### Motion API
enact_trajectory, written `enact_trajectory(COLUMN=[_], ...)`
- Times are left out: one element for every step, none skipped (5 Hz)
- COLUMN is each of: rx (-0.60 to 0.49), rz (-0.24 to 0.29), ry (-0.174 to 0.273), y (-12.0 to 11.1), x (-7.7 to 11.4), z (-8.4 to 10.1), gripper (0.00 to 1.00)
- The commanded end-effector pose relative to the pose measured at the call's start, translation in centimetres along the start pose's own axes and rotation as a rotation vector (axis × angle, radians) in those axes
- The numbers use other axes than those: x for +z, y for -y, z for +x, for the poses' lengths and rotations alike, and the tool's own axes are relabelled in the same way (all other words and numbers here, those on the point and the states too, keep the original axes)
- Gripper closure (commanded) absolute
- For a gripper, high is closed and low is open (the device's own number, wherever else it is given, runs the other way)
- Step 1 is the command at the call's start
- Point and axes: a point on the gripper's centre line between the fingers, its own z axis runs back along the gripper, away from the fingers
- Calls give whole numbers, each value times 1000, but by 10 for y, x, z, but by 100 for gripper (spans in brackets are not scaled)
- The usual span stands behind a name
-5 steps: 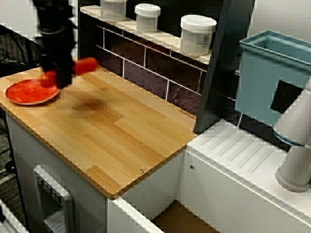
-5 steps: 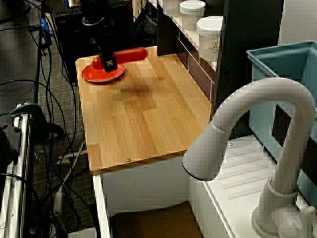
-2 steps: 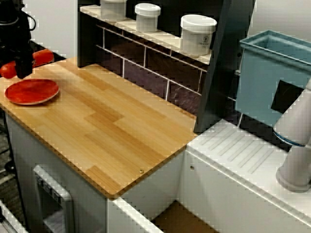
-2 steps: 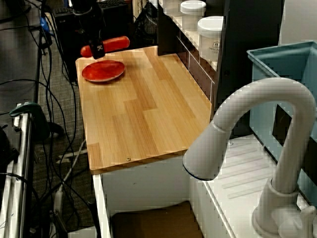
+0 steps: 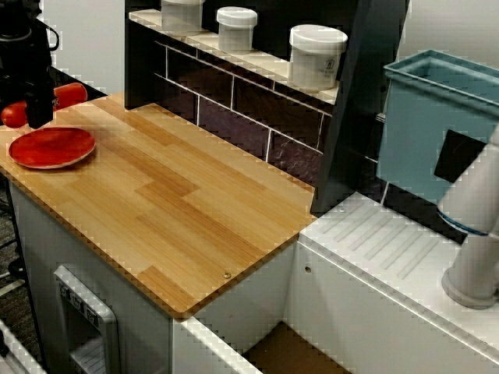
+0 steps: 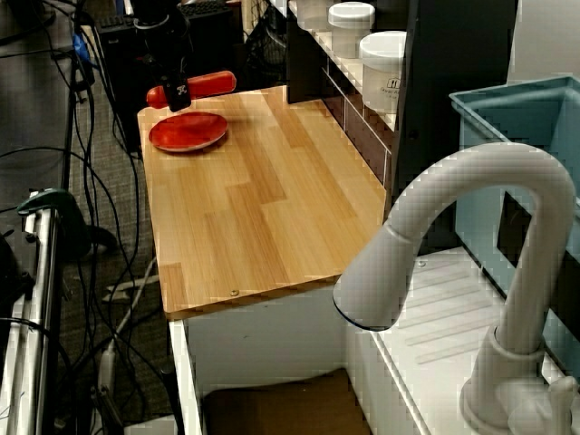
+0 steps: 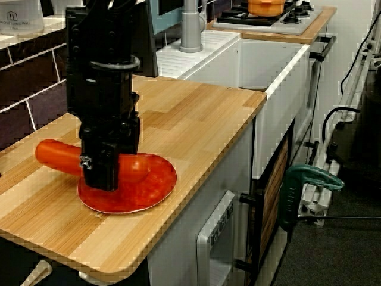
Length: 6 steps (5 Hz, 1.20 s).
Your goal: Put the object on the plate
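The red-orange sausage (image 5: 70, 95) is held crosswise in my black gripper (image 5: 35, 115), which is shut on its middle. Both ends stick out either side of the fingers. It also shows in the side view (image 6: 207, 83) and the end view (image 7: 56, 156). The small red plate (image 5: 51, 146) lies at the far left end of the wooden counter (image 5: 179, 202), also seen from the side (image 6: 188, 132) and the end (image 7: 152, 189). The gripper (image 7: 109, 174) holds the sausage a little above the plate's back edge; whether they touch I cannot tell.
Three white lidded jars (image 5: 316, 54) stand on the shelf along the dark tiled back wall. A blue bin (image 5: 437, 125) and a white faucet (image 6: 471, 236) are at the right by the sink. The plate lies close to the counter's left edges. Cables (image 6: 91, 181) hang beyond that end.
The gripper has carried the sausage from the plate's right side to above its back edge, then dropped slightly in the last half second. The plate has not moved.
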Motion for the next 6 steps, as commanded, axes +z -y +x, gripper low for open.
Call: enact_trajectory(rx=[-5,8,2,-3,-9,-9], rz=[19,32,49,71,71,73], ry=[43,58,57,56,51,50], y=[13,20,24,27,28,28], x=[23,19,10,2,0,0], z=[-5,-7,-11,-16,-17,-15], gripper=[100,100,100,100,100,0])
